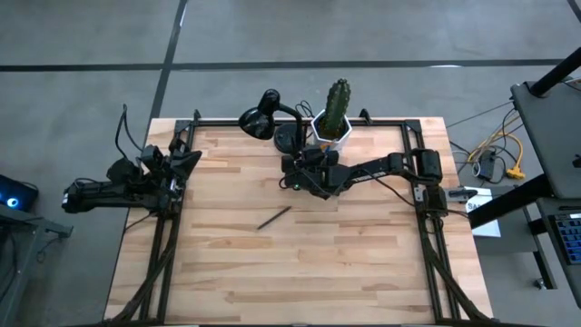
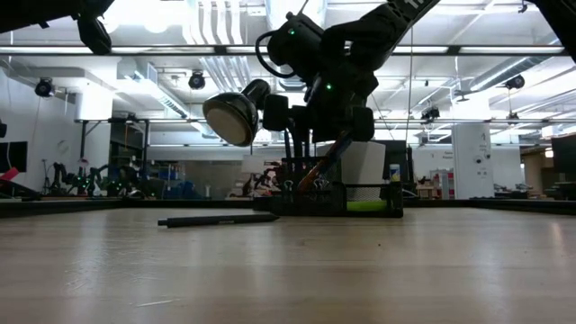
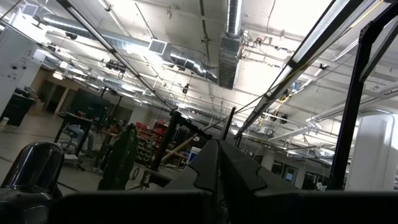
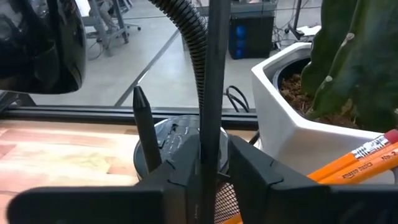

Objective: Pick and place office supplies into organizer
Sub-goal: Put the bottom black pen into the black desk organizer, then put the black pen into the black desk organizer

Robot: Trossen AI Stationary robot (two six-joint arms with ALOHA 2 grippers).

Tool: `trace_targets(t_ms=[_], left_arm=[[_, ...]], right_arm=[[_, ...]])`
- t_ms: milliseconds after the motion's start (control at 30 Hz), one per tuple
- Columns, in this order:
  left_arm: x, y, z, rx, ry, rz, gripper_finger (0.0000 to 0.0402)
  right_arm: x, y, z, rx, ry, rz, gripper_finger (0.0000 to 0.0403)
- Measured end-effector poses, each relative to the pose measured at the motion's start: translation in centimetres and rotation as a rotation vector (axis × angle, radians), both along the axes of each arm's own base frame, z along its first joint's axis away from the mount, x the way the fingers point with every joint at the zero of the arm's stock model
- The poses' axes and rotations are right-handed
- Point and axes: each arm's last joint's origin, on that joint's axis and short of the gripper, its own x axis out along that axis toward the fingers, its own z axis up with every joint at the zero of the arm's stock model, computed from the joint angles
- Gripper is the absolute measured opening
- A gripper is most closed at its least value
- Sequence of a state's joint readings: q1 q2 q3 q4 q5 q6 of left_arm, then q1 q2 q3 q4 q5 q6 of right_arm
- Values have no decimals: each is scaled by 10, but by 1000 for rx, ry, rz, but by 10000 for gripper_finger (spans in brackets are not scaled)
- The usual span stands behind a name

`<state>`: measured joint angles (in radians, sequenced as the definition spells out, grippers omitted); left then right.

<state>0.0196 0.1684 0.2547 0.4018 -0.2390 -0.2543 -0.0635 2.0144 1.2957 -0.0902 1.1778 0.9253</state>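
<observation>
The dark organizer [image 1: 309, 179] stands at the table's far middle, in front of the cactus pot. It holds orange pencils [image 4: 357, 157] that lean on its rim, a dark pen [image 4: 142, 124] and a lime-green pad [image 2: 364, 206]. My right gripper [image 4: 214, 168] hovers over it, slightly open, fingers either side of an upright dark pen [image 4: 209, 81] whose lower end goes down into the organizer's mesh [image 4: 225, 208]. Another dark pen [image 1: 272, 218] lies flat on the table nearer the front. My left gripper [image 3: 217, 168] is shut, holds nothing and is parked at the table's left edge. My right gripper has the upright dark pen's shaft [image 4: 210, 143] between its two fingers, which point nearly level toward the table's far side and lie across the pen. A narrow gap shows beside one finger [image 4: 252, 168]. Whether the other finger touches the pen, I cannot tell.
A white hexagonal cactus pot [image 1: 333, 127] stands just behind the organizer. Beside it a black desk lamp [image 1: 259, 118] has its gooseneck [image 4: 189, 37] close to my right gripper. Bare wood [image 1: 300, 263] stretches across the table's near half.
</observation>
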Motion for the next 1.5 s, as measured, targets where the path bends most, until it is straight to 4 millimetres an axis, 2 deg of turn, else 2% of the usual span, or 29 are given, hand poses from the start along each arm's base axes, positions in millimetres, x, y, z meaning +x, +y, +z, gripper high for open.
trace_targets(t_ms=[400,667,867,933,1000,1100,1167,1233,1333,1500], left_arm=[[0,0,0,0,0,-1,0],[0,0,0,0,0,0,0],[0,0,0,0,0,0,0],[0,0,0,0,0,0,0],[0,0,0,0,0,0,0],[0,0,0,5,1,2,0],[0,0,0,6,2,3,0],[0,0,0,7,2,3,0],[0,0,0,7,3,4,0],[0,0,0,7,1,3,0]], right_arm=[[2,2,3,-8,22,15,86],[17,18,33,-58,94,101,73],[30,37,60,-88,154,219,74],[34,43,72,-75,190,339,80],[38,47,86,-48,208,535,88],[40,55,114,-25,214,1038,95],[39,60,133,-27,149,1360,97],[37,62,145,-10,80,1598,97],[36,62,152,64,88,1681,96],[35,66,146,118,402,1665,106]])
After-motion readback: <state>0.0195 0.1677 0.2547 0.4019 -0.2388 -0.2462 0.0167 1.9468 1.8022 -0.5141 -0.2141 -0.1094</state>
